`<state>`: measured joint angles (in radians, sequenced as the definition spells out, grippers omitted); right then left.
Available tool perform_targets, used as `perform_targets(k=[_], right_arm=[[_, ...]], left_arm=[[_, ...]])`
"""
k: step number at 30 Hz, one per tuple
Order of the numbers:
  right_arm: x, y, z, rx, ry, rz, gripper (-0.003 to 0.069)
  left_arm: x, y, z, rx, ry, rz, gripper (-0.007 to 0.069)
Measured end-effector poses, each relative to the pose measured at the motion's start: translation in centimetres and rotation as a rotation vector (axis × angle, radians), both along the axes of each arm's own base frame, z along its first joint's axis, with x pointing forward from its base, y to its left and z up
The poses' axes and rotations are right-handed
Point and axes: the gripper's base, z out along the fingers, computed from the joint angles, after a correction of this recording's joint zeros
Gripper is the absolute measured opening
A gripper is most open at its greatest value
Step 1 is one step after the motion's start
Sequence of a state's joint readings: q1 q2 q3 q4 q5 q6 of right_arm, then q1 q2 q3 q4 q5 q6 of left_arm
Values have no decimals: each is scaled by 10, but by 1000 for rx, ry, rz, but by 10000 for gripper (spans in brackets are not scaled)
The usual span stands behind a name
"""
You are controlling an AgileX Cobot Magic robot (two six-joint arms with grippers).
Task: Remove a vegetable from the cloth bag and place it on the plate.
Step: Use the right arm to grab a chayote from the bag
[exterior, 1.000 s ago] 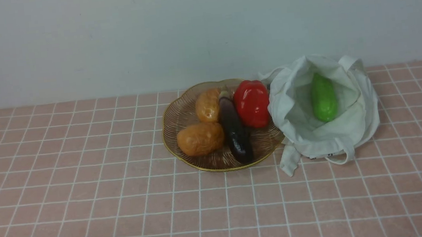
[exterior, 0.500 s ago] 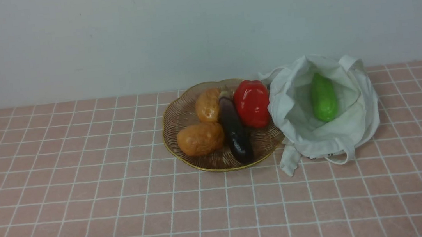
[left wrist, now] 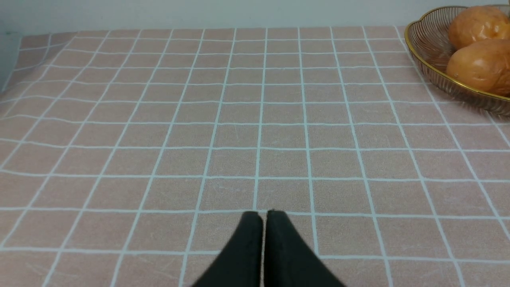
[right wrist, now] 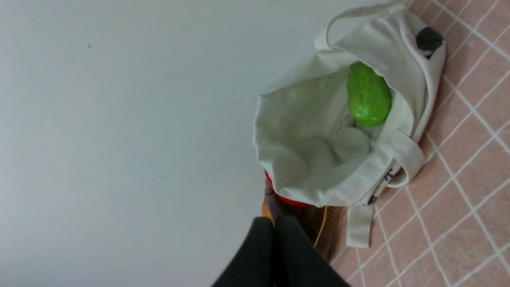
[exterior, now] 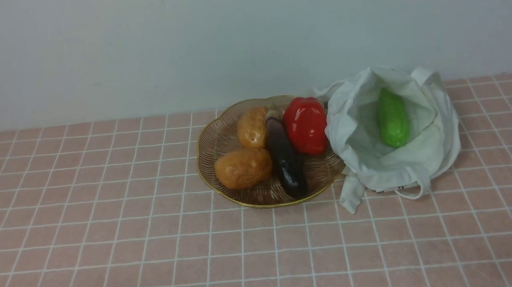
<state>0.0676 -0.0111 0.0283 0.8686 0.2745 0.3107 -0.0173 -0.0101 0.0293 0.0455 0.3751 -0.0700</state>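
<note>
The bright green vegetable (exterior: 393,118) lies inside the open white cloth bag (exterior: 393,162) at the right of the table; it also shows in the right wrist view (right wrist: 368,95), inside the bag (right wrist: 318,159). The brownish ribbed plate (exterior: 217,140) with its gold rim stands just left of the bag, and its rim shows in the left wrist view (left wrist: 428,59). My left gripper (left wrist: 263,215) is shut and empty above bare tablecloth, well away from the plate. My right gripper (right wrist: 274,221) is shut and empty, apart from the bag. Neither gripper shows in the front view.
On the plate lie two brown potatoes (exterior: 243,167), a dark purple eggplant (exterior: 285,159) and a red bell pepper (exterior: 305,125). The table has a pink checked cloth (exterior: 105,249). A pale wall stands right behind the plate and bag.
</note>
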Motion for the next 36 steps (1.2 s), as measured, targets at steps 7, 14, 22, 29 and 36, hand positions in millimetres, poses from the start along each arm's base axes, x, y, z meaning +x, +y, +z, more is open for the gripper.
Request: perform_targets(k=[7, 14, 22, 29, 36], right_arm=[[-13, 5, 67, -305, -192, 63, -15], [10, 9, 151, -844, -102, 182, -13], [129, 27, 108, -875, 466, 550, -10], [225, 68, 74, -931, 529, 705, 1], [300, 76, 50, -967, 605, 588, 31]], left_arm=[[0, 0, 0, 0, 0, 0, -5], [0, 0, 0, 0, 0, 0, -5], [0, 0, 0, 0, 0, 0, -5], [0, 0, 0, 0, 0, 0, -5], [0, 0, 0, 0, 0, 0, -5]])
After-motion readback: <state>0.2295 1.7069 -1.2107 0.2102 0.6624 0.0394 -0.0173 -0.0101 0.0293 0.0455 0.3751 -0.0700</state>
